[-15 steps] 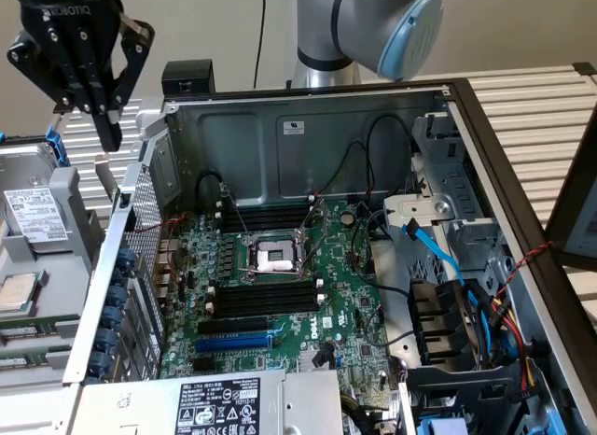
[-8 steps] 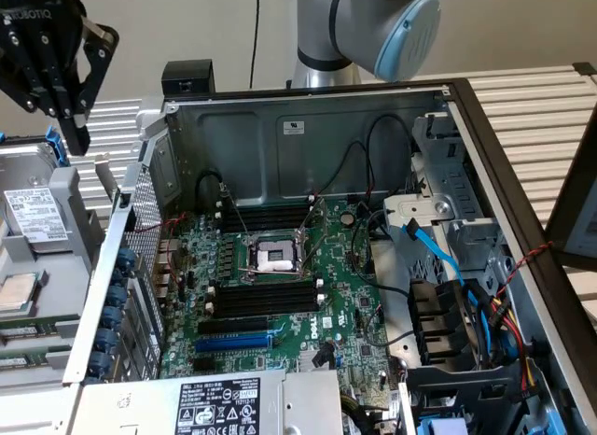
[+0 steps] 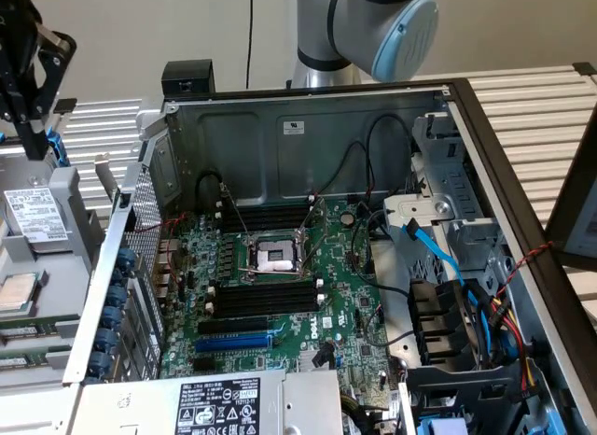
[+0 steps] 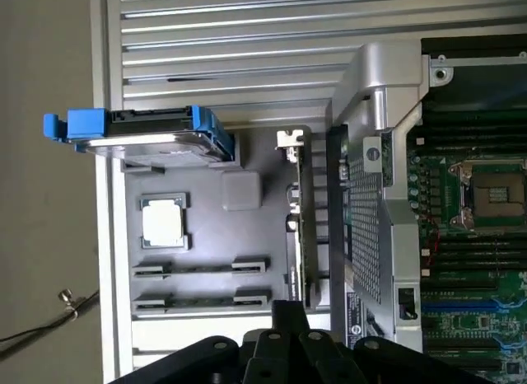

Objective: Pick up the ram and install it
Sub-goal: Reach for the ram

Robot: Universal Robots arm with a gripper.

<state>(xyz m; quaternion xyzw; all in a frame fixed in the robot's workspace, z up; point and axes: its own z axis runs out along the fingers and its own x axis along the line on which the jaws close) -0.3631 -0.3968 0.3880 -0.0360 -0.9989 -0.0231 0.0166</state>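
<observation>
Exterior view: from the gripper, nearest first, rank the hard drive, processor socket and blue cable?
1. hard drive, below the gripper, at the exterior view's left
2. processor socket, middle of the board
3. blue cable, exterior view's right

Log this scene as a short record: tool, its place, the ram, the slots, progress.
tool: gripper shut, holding nothing
tool place: above the grey tray, outside the computer case
part: ram, two sticks lying in the tray near the processor chip
target: memory slots on the motherboard, empty
progress: ram not yet picked up
</observation>
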